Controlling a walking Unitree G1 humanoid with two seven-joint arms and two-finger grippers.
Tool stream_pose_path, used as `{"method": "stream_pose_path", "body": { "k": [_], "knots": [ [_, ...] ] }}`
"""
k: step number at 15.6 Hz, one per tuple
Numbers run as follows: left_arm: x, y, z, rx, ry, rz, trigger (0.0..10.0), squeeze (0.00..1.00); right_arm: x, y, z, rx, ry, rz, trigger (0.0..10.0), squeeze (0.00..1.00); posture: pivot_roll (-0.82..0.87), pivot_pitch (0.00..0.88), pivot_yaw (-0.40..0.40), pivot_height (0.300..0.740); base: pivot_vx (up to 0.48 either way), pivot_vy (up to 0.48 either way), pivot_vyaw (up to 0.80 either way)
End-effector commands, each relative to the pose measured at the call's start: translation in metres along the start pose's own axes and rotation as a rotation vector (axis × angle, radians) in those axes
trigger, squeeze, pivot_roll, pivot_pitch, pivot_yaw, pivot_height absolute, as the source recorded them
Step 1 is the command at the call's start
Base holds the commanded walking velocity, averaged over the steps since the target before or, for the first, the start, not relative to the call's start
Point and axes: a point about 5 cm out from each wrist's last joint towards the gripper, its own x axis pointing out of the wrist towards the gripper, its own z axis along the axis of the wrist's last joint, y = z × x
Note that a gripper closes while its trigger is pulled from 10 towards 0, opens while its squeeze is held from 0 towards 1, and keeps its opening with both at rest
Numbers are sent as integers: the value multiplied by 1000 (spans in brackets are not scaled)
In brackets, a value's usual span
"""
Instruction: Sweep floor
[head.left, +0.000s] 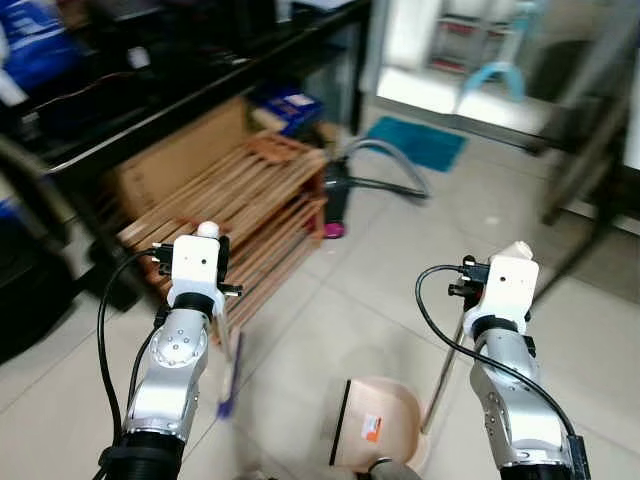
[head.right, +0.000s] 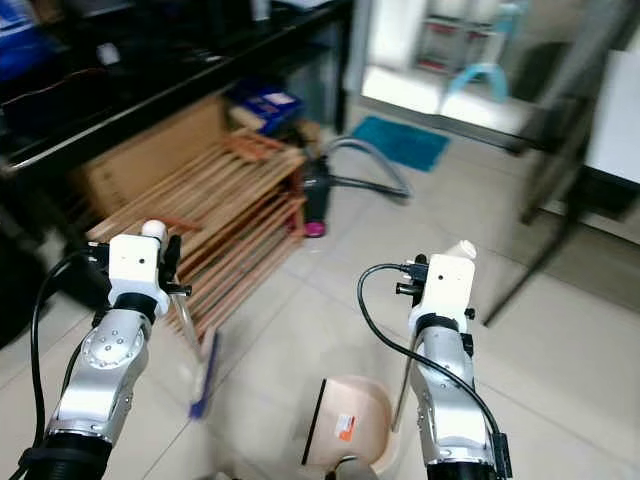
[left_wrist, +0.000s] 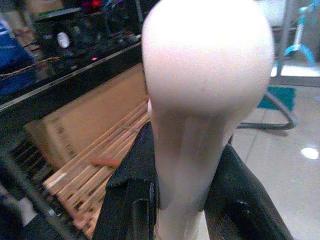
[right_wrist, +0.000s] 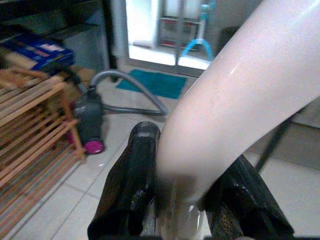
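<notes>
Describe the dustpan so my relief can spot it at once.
Start at the wooden rack under the black shelf, then come down the tiled floor to between the arms. The dustpan sits there, its pole held by the right gripper: pale pink, black-rimmed, with an orange sticker.

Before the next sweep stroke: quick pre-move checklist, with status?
1. Left gripper shut on broom handle: ok.
2. Right gripper shut on dustpan handle: ok.
3. Dustpan on the floor by the broom head: ok.
4. Debris to sweep on tiles: cannot tell.
5. Wooden rack close beside the broom: not ok, tight swing room.
6. Vacuum hose lying across the tiles ahead: not ok.
</notes>
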Motion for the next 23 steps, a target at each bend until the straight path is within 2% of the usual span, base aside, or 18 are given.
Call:
{"method": "stream_pose_path", "body": {
  "k": [1, 2, 4, 6, 7, 9, 15, 18, 23],
  "knots": [
    [5, 4, 7, 17, -27, 25, 10000, 0, 4, -5, 15, 28, -54, -43, 10000, 0, 18, 0, 71, 740, 0, 0, -800],
    [4, 5, 7, 26, -24, 36, 10000, 0, 4, -6, 16, 38, -58, -48, 10000, 0, 18, 0, 71, 740, 0, 0, -800],
    [-1, -8, 3, 34, 0, -105, 10000, 0, 5, -4, 22, -35, -100, -64, 10000, 0, 12, 0, 71, 740, 0, 0, -794],
    [-5, -10, 1, 27, 10, -155, 10000, 0, 4, -8, 18, -84, -84, -106, 10000, 0, 10, 0, 71, 740, 0, 0, -766],
    [-6, -10, -2, 23, 21, -163, 10000, 0, 4, -9, 18, -84, -84, -88, 10000, 0, 8, 0, 72, 740, 0, 0, -756],
    [-5, -8, -5, 0, 43, -140, 10000, 0, 3, -10, 14, -55, -57, -75, 10000, 0, 7, 0, 64, 740, 0, 0, -766],
    [-5, -6, -2, -30, 37, -109, 10000, 0, 3, -10, 15, -75, -52, -76, 10000, 0, -4, 0, 65, 740, 0, 0, -781],
    [-7, -8, -6, -102, 81, -125, 10000, 0, 3, -14, 18, -77, -55, -93, 10000, 0, -14, 7, 62, 740, 0, 0, -781],
    [-8, -5, -8, -62, 79, -95, 10000, 0, 2, -18, 18, -82, -48, -116, 10000, 0, -16, 10, 59, 740, 0, 0, -781]
  ]
}}
